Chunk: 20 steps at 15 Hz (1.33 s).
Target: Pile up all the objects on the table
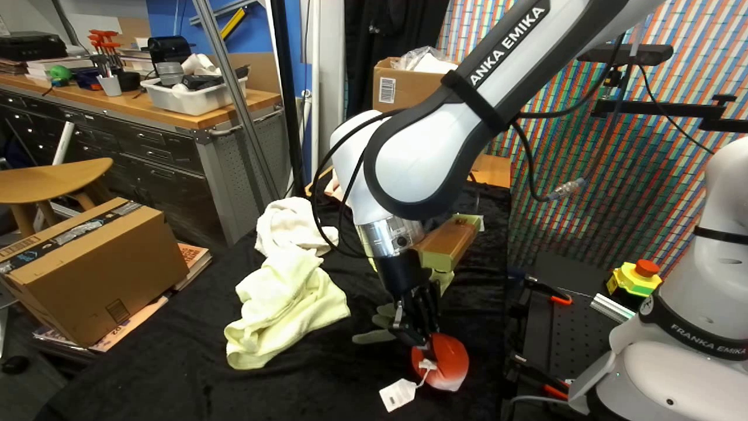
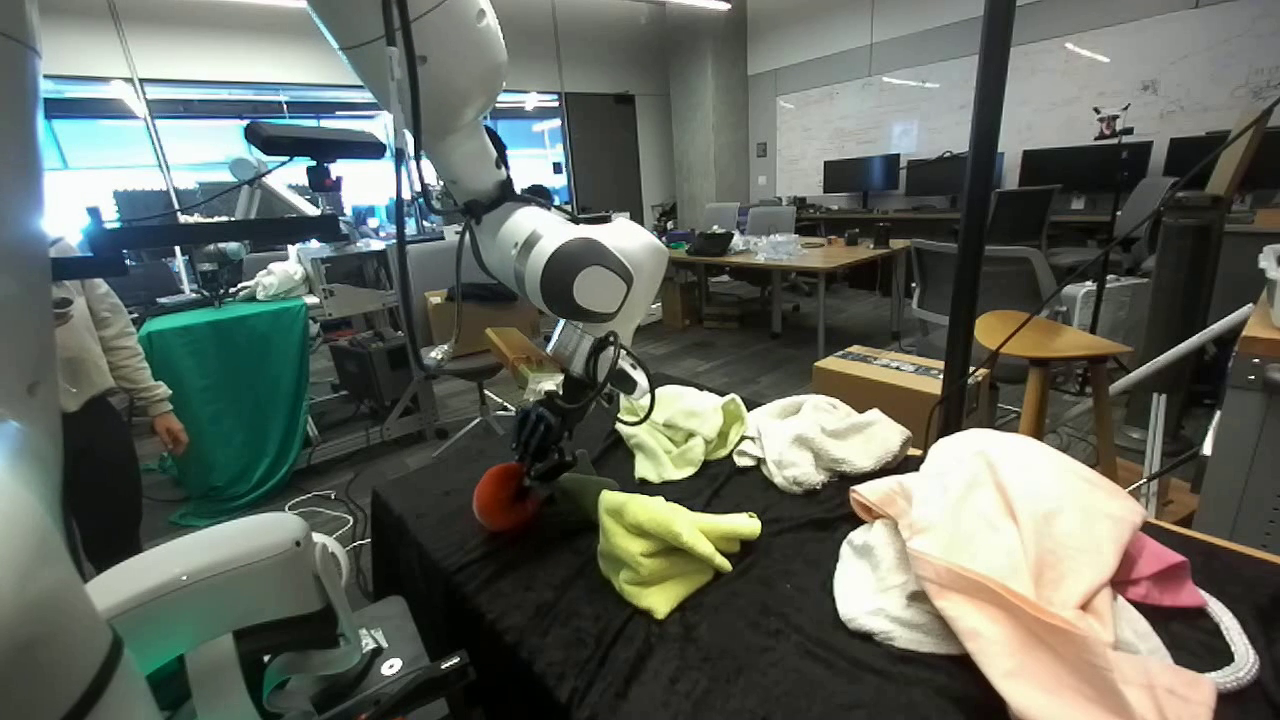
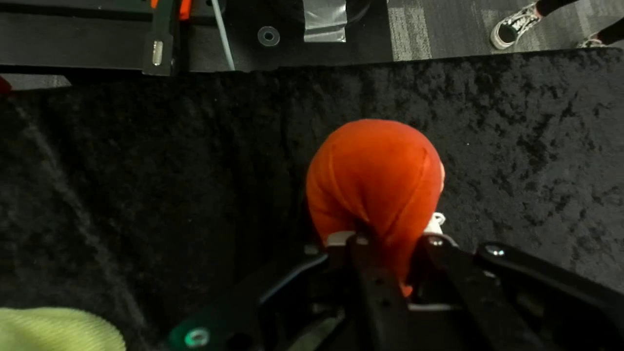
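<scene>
One black gripper (image 3: 396, 248) is seen, one round red plush toy (image 3: 375, 165) being pinched between its two fingers, at the near right of the black cloth-covered table (image 1: 175, 374) in an exterior view. One white paper tag (image 1: 398, 395) is shown whole only there. Farther left, one pale-yellow cloth (image 1: 280, 310) and one white cloth (image 1: 292, 225) are seen. One white rope loop (image 2: 1232, 637), beside one peach-coloured cloth (image 2: 1020, 540), is shown only in an exterior view.

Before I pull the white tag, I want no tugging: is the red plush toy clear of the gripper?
No; in the wrist view, the red plush toy is pinched in the gripper.
</scene>
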Available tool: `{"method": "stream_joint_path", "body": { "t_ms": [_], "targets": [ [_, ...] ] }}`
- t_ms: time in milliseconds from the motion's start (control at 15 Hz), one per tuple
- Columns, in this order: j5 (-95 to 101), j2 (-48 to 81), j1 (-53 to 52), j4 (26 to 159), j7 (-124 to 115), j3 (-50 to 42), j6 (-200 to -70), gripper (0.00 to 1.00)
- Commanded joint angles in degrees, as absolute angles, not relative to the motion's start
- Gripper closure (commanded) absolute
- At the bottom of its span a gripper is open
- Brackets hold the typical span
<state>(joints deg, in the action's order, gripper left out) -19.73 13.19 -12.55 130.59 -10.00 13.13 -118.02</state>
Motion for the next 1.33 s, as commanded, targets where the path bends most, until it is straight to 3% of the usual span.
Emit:
{"method": "stream_joint_path", "body": {
  "t_ms": [0,667,1267],
  "targets": [
    [-20.3,8.8,-10.6,129.3,-4.7,12.4,-113.4,0.92],
    [-12.4,-0.7,-5.1,125.3,-0.1,5.5,-114.8,0.93],
    [3.3,3.2,0.9,123.4,-8.9,-1.3,-131.6,0.93]
  ]
}}
